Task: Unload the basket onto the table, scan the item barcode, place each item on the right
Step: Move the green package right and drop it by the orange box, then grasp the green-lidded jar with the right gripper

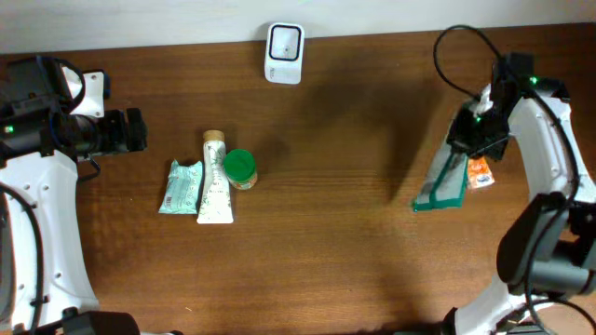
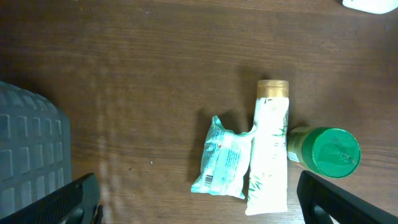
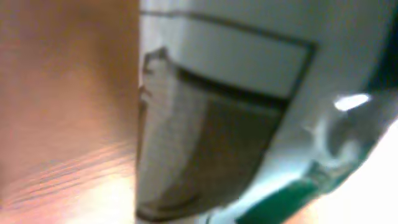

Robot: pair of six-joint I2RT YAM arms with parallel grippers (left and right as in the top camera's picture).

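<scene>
In the overhead view my right gripper (image 1: 477, 140) is at the right of the table, shut on the top of a green and white pouch (image 1: 445, 181) that hangs down toward the wood. The right wrist view is filled by a blurred close-up of that pouch (image 3: 249, 112), and my own fingers do not show there. The white barcode scanner (image 1: 284, 52) stands at the table's back edge, well to the left of the pouch. My left gripper (image 1: 133, 130) (image 2: 196, 194) is open and holds nothing, to the left of the items lying on the table.
A teal packet (image 1: 181, 187) (image 2: 224, 158) with its barcode facing up, a white tube (image 1: 214, 181) (image 2: 269, 152) and a green-capped bottle (image 1: 239, 168) (image 2: 326, 151) lie together left of centre. A small orange item (image 1: 480, 173) is beside the pouch.
</scene>
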